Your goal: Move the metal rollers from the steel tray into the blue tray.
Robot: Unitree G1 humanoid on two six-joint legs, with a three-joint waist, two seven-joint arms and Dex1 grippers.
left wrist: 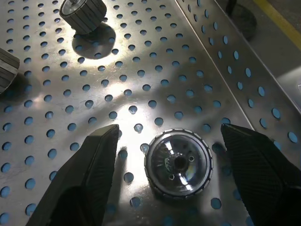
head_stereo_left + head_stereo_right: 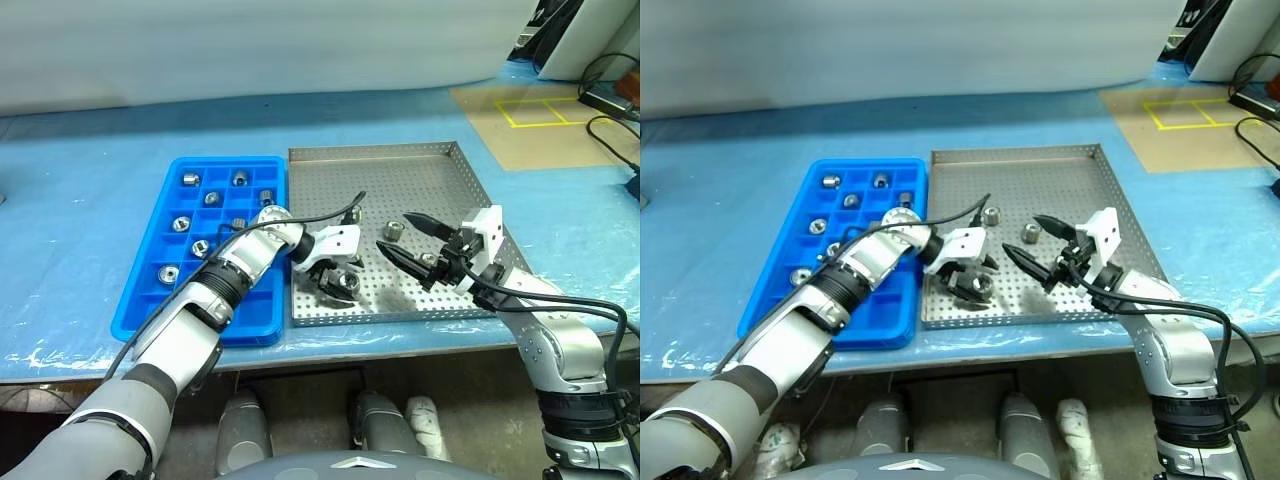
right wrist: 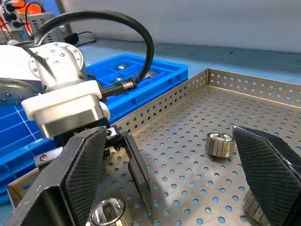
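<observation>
The steel tray point(image 2: 440, 160) lies right of the blue tray point(image 2: 150, 290), which holds several metal rollers point(image 2: 190, 179) in its compartments. My left gripper point(image 2: 340, 283) reaches across into the steel tray's front left corner. It is open, with its fingers point(image 1: 94, 160) on either side of one upright roller point(image 1: 178, 162), a gap showing on each side. My right gripper point(image 2: 392, 230) hovers open over the tray's right half and points toward the left gripper. Two more loose rollers point(image 2: 1031, 234) point(image 2: 991, 215) lie on the perforated floor ahead of it.
Blue sheeting point(image 2: 90, 200) covers the table around both trays. The steel tray's front rim point(image 2: 400, 315) sits close to the table edge. A black cable point(image 2: 320, 213) arcs over my left wrist. A brown board with yellow tape point(image 2: 540, 110) lies on the table at the far right.
</observation>
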